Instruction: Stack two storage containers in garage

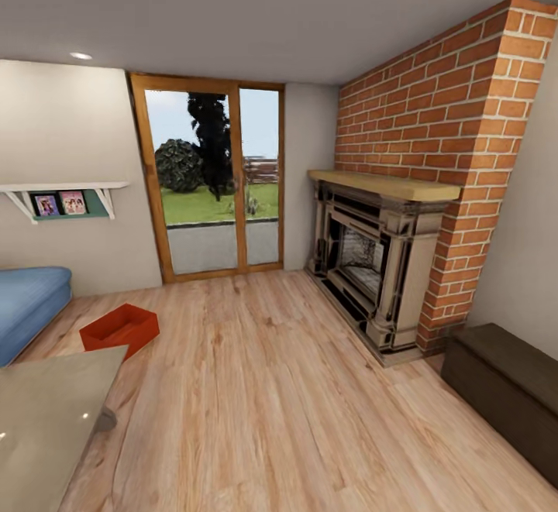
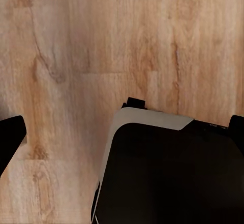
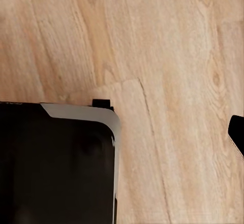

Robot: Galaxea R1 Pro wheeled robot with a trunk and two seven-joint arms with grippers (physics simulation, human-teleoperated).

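Grippers are being shown only in part: in the left wrist view a dark fingertip (image 2: 10,137) is sitting at the left edge and another at the right edge, far apart with bare plank floor (image 2: 76,46) between them, so the left gripper is being read as open and empty. In the right wrist view one dark fingertip (image 3: 237,132) is showing at the right edge; whether that gripper is open cannot be told, and nothing is being seen in its hold.

One orange-red bin (image 1: 120,329) is lying on the wood floor at the lower left of the head view, just beside the blue sofa (image 1: 27,303) and near a glass table (image 1: 46,411). Glass doors (image 1: 209,187) and a fireplace (image 1: 372,264) are being faced.

Nothing is being judged as done: the room is the living room, the bin is lying ungrasped, and both carries and the stacking are left.
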